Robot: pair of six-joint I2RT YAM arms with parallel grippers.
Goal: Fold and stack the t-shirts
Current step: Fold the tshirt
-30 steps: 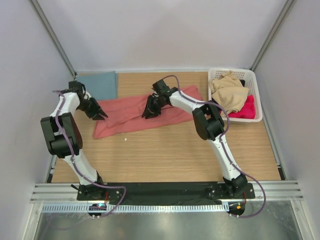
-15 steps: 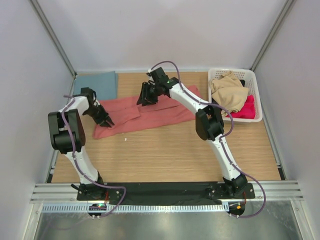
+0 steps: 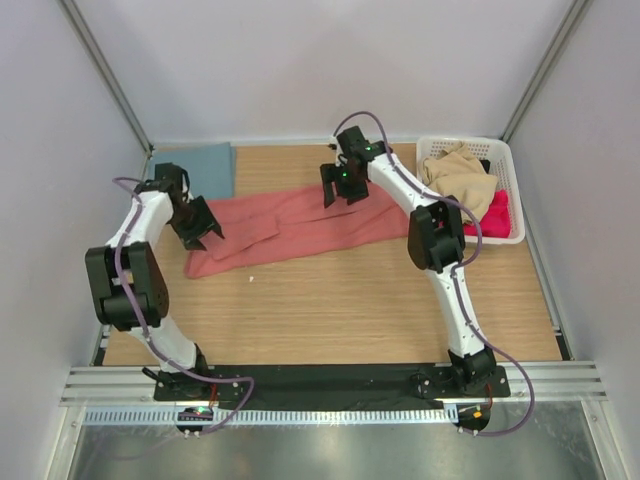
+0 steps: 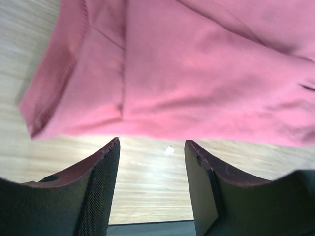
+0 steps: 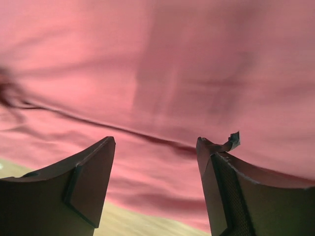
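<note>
A pale wooden table (image 3: 350,300) fills the floor of a white-walled booth, seen from above with the 2 arm bases at its near edge. The red shirt (image 3: 300,225) lies across the middle as a long, rumpled band, its left end nearer and its right end farther. The teal shirt (image 3: 195,168) lies flat in the far-left corner, touching the red one's far edge. At the far right stands a white basket (image 3: 466,141) holding a beige cloth (image 3: 458,185) and a pink cloth (image 3: 497,215). A small white speck (image 3: 250,279) sits on the wood just near of the red shirt. The left gripper (image 3: 205,232) hangs over the shirt's left end; the right gripper (image 3: 342,198) hangs over its far edge, right of centre.

From the left wrist, the red shirt (image 4: 197,73) covers the upper part of the picture, with a stitched hem down its left side and a fold line beside that. The left gripper (image 4: 152,142) has its jaws apart with nothing between them — only bare table (image 4: 147,187) and the speck (image 4: 169,150) show in the gap.

From the right wrist, red shirt (image 5: 147,59) fills nearly everything, creased by one long dark wrinkle. The right gripper (image 5: 156,142) stands wide above the cloth, gripping nothing; a strip of table (image 5: 138,226) shows along the bottom.
</note>
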